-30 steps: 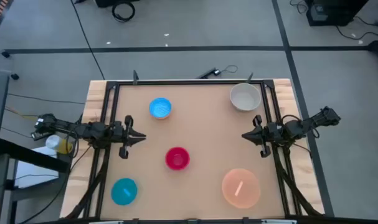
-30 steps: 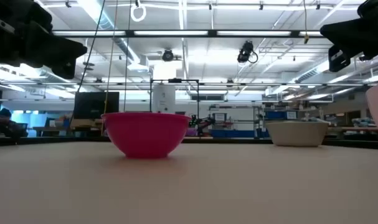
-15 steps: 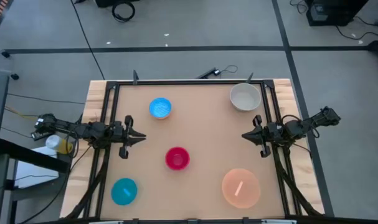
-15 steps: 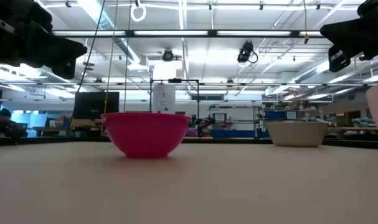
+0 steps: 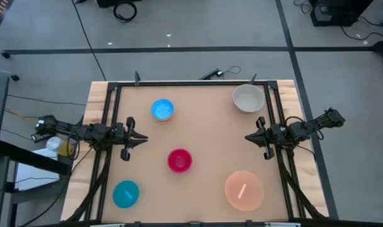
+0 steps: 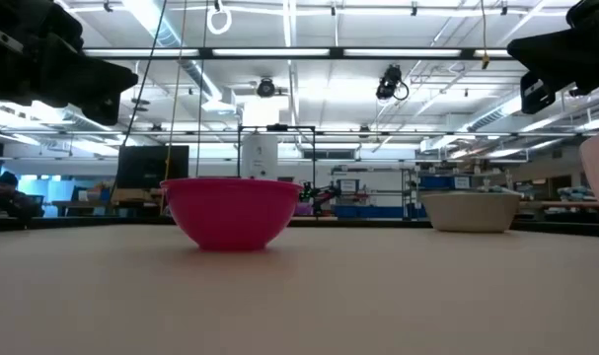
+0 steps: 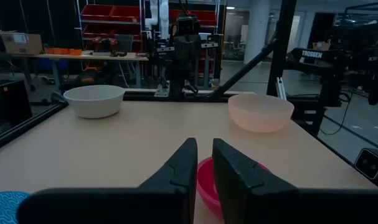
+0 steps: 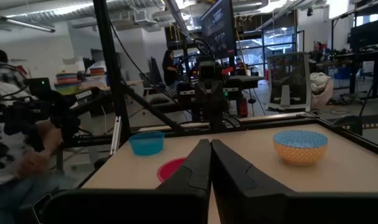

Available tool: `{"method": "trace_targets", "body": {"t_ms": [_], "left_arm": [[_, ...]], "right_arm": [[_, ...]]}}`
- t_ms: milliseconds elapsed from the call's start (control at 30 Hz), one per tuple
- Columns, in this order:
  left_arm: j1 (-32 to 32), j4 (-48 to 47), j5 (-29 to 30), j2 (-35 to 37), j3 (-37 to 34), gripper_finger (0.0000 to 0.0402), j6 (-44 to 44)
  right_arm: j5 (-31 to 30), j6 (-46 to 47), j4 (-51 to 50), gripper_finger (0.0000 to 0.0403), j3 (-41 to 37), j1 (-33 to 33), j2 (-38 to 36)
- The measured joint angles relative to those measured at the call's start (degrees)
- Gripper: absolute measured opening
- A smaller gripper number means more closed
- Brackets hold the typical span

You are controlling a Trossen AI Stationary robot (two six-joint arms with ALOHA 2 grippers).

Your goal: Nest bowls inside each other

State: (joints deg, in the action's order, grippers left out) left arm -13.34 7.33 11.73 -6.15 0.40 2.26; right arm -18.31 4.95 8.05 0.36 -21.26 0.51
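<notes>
Nothing moved since earlier frame, five bowls apart, magenta bowl centre, left gripper slightly parted, right gripper closed, both empty.

Closed right hand, three bowls beyond

A big open robotics lab. Red parts shelving lines one wall. Ceiling strip lights run over workbenches and monitors.
</notes>
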Motion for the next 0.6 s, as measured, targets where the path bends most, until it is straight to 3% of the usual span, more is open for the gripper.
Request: {"method": "trace_targets", "body": {"t_ms": [600], "left_arm": [[0.0, 0.0, 0.1, 0.0, 0.0, 0.0052, -6.3]], "right_arm": [[0.0, 0.0, 0.0, 0.0019, 0.0, 0.0, 0.0]]}}
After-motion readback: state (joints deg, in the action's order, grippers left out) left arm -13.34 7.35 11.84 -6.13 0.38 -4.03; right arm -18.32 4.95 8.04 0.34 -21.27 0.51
